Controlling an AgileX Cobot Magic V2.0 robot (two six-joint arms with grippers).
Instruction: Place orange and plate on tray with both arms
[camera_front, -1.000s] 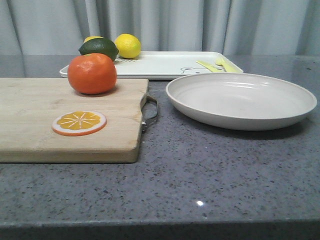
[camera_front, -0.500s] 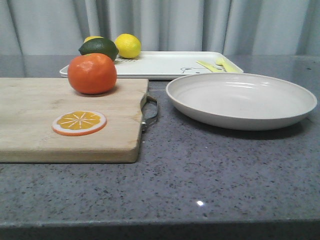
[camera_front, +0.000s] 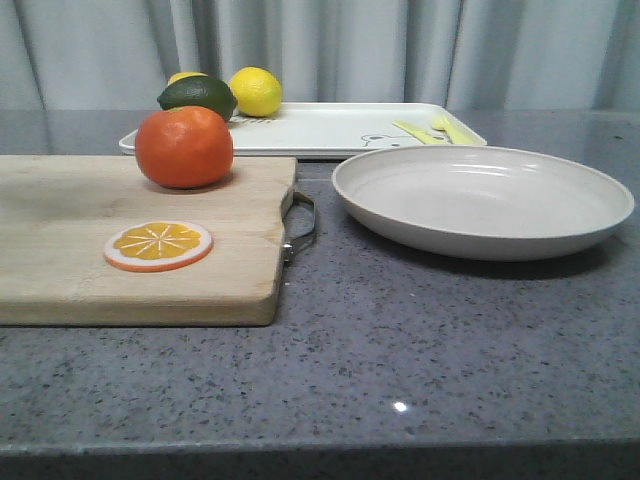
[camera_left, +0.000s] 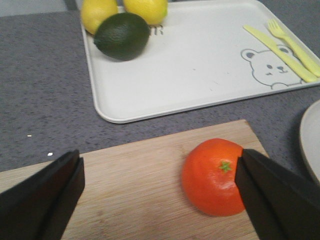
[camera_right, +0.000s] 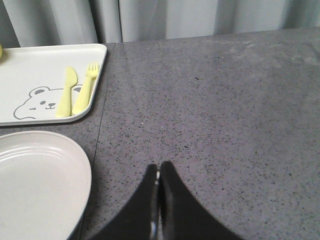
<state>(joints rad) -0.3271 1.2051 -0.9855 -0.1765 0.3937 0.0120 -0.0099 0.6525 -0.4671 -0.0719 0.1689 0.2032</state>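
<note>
Left gripper (camera_left: 159, 186) spread wide over the board; right gripper (camera_right: 159, 181) pressed closed above bare counter.
One left finger (camera_left: 272, 192) borders the round reddish orange (camera_left: 212, 176) on the wooden cutting board (camera_left: 135, 195); off-white plate (camera_right: 37, 185) lies beside the white bear tray (camera_left: 200, 60).

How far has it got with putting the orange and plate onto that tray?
Neither is on the tray yet. The orange sits on the cutting board, the left gripper open above it. The plate rests on the table, the right gripper shut beside it. Both moves remain.
</note>
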